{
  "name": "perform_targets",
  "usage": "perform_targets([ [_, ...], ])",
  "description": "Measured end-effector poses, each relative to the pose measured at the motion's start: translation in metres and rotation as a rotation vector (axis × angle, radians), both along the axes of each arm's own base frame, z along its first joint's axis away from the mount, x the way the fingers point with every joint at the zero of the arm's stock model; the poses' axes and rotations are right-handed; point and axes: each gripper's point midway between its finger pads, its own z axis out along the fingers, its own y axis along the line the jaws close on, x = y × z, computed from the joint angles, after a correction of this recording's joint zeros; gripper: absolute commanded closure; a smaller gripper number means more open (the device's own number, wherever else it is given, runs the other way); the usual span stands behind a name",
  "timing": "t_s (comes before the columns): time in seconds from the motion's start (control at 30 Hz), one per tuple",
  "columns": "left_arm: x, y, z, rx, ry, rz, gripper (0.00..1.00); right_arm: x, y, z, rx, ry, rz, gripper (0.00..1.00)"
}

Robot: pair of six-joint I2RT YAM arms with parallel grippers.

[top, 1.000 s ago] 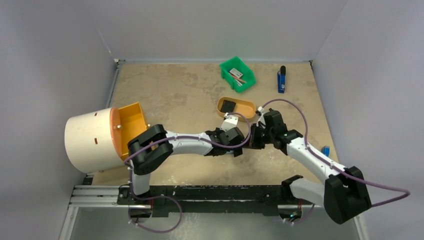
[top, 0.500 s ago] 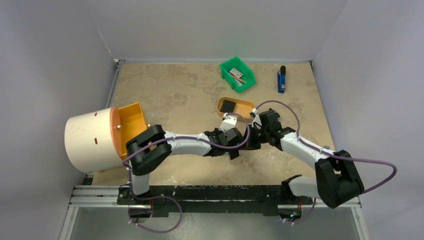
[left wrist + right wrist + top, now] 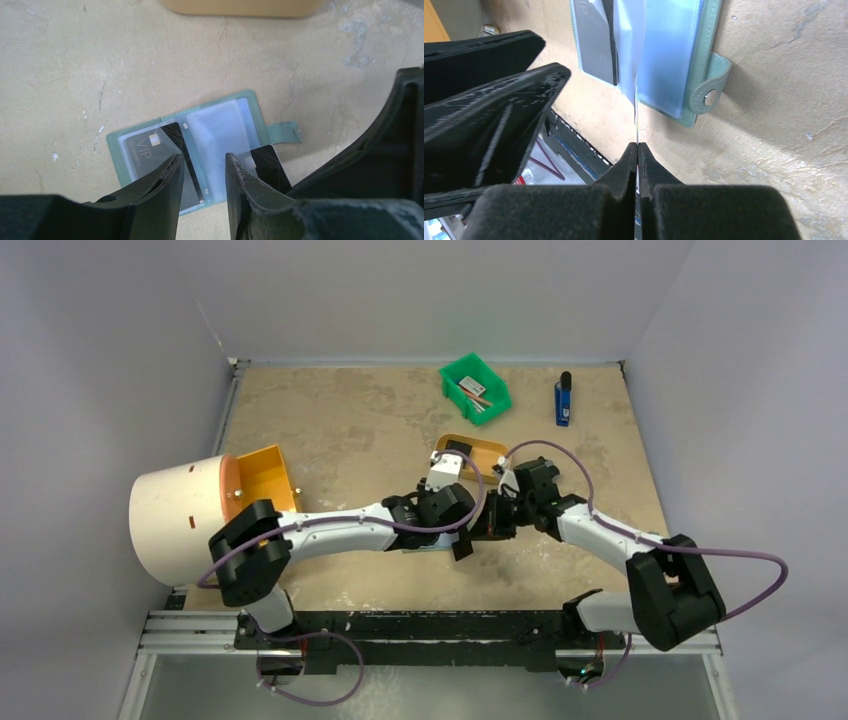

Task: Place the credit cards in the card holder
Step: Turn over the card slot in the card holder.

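Left wrist view shows the card holder (image 3: pixel 200 145) lying open on the tabletop (image 3: pixel 75 60), a VIP card (image 3: pixel 150 150) already pocketed. My right hand (image 3: pixel 637 150) pinches a second card (image 3: pixel 270 162) edge-on against its edge, not yet slid in. My left hand (image 3: pixel 202 170) hovers above, narrowly parted and empty.

Your left arm (image 3: pixel 330 530) stretches from the lower left toward the centre of the top view. Your right arm (image 3: pixel 600 530) reaches in from the lower right, so the two wrists nearly meet mid-frame. In its own wrist view, your left gripper (image 3: pixel 204 162) points down, its fingers parted by a narrow gap. Your right gripper (image 3: pixel 638 150) has its fingers pressed together on a thin credit card (image 3: pixel 269 162).
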Motion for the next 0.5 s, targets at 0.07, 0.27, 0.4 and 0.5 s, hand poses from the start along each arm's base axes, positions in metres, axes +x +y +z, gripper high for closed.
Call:
perform_targets([
  [0.07, 0.001, 0.002, 0.011, -0.021, -0.015, 0.014, 0.63, 0.0, 0.002, 0.001, 0.007, -0.005, 0.008, 1.0],
  [0.27, 0.002, 0.016, 0.027, -0.049, -0.055, 0.067, 0.63, 0.004, 0.014, 0.007, 0.027, -0.019, 0.041, 1.0],
  [0.4, 0.0, 0.029, 0.029, -0.045, -0.067, 0.095, 0.63, 0.006, 0.022, 0.006, 0.028, -0.018, 0.064, 1.0],
  [0.5, -0.001, 0.036, 0.029, -0.041, -0.073, 0.109, 0.64, 0.006, 0.028, 0.006, 0.029, -0.018, 0.081, 1.0],
])
